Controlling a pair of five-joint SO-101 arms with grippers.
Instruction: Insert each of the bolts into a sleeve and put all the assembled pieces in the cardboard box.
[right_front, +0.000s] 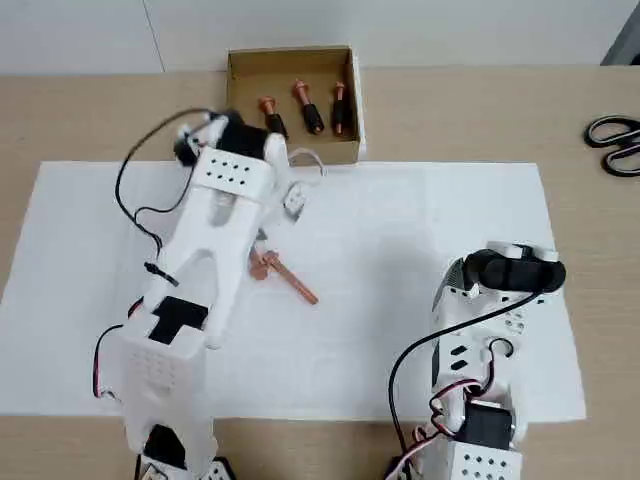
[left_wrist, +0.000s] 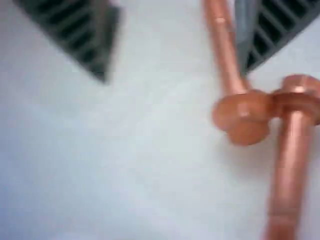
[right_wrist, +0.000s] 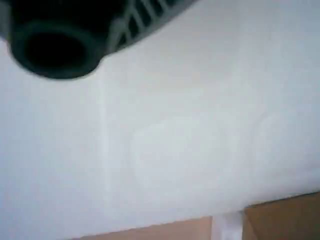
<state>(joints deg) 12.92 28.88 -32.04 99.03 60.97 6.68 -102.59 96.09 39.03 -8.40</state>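
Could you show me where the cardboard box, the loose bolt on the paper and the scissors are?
cardboard box (right_front: 233, 80), high view, its left wall.
loose bolt (right_front: 295, 283), high view, its shaft.
scissors (right_front: 592, 133), high view, a handle loop.

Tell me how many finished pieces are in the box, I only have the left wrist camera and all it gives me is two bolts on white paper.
Observer: Three assembled pieces lie in the cardboard box, copper bolts in black sleeves.
Operator: Is there a sleeve ready for these two bolts?
Observer: The right gripper holds a black sleeve above the white paper, apart from the bolts.
Operator: Anything else lying around?
Observer: A pair of scissors lies on the bare table off the paper, on the right arm's side.
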